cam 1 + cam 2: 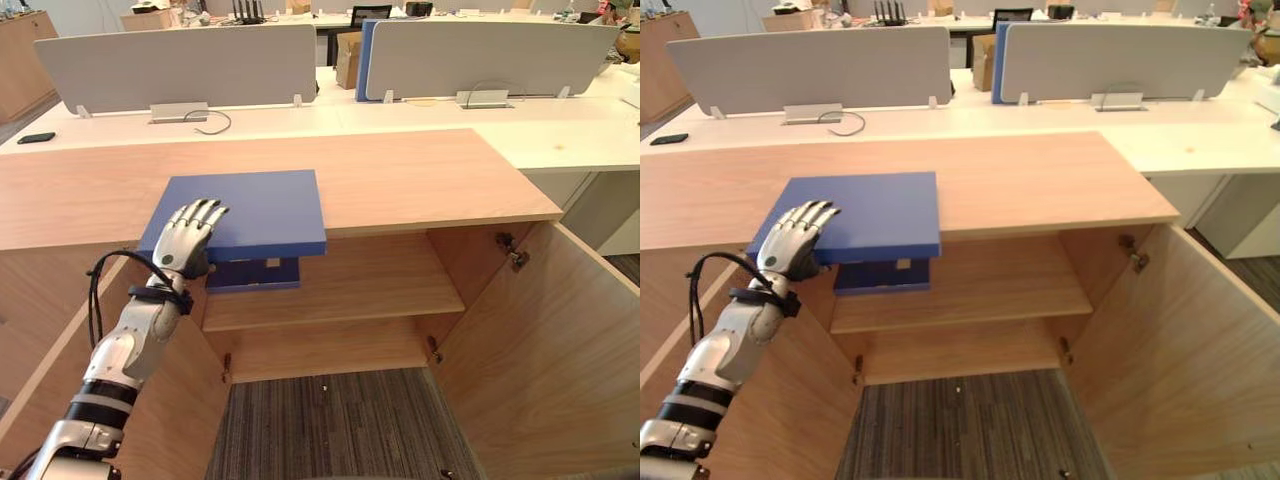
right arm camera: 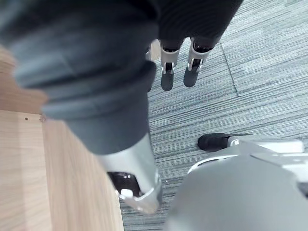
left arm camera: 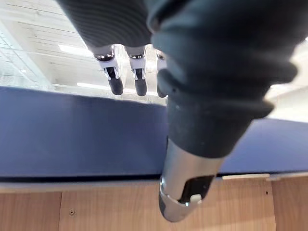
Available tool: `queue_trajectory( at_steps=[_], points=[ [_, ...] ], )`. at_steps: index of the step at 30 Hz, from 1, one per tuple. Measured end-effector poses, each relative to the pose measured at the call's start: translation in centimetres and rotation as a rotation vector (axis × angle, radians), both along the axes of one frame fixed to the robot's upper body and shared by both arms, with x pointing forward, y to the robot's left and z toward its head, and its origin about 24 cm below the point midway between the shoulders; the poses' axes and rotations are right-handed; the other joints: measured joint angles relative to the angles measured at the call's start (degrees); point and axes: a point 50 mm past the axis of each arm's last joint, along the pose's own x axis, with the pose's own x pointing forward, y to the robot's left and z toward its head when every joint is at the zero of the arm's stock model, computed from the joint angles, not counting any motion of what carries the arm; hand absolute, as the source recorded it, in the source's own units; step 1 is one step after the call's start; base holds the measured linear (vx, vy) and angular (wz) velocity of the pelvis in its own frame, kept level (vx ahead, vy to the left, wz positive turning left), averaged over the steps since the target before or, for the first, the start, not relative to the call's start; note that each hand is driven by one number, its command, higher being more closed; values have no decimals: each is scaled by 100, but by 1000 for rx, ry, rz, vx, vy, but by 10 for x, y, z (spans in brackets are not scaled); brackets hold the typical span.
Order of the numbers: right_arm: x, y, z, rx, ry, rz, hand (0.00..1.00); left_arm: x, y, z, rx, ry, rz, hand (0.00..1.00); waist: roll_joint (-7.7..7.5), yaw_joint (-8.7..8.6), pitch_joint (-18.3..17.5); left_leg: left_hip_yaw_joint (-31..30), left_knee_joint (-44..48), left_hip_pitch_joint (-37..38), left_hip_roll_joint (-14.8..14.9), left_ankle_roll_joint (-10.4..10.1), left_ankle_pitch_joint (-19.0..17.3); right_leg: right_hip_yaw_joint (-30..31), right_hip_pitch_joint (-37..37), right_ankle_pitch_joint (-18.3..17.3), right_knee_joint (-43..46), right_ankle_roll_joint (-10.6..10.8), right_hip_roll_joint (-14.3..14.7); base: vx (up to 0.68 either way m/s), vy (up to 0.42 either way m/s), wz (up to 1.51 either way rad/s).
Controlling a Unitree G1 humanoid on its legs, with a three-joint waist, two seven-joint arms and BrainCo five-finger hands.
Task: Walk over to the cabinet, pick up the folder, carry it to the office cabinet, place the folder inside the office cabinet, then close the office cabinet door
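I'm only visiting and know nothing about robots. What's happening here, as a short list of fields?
Folder: blue folder flat on the wooden cabinet top, front edge overhanging
Left hand: left hand at the folder's near corner, fingers laid over its top, thumb lower at its edge
Right hand: right hand over the carpet, fingers straight, holding nothing
Doors: both open, e.g. right door
Shelf: another blue item
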Motion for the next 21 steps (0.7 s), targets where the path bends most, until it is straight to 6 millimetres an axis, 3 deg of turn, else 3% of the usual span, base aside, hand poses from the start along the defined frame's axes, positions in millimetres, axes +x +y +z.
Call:
queue_trajectory(
  at_steps=[3, 4, 21],
  points=[
    [0, 0, 0, 1, 1, 2, 0, -1, -2, -1, 24, 10, -20, 0, 0, -21, 1, 0, 0, 0, 1, 0, -1, 0, -1, 0, 0, 0, 1, -11, -6, 0],
    [0, 0, 0, 1, 1, 4, 0, -1, -2, -2, 28, 15, -24, 100, 1, -28, 1, 0, 0, 0, 1, 0, -1, 0, 0, 0, 0, 0, 1, 0, 0, 0],
    [0, 1, 0, 1, 3, 5, 0, 10, 2, 9, 27, -50, -2, 100, 6, -87, 9, 0, -1, 83, 8, -6, 2, 2, 78, -5, 2, 4, 9, 0, 0, 0]
  ],
)
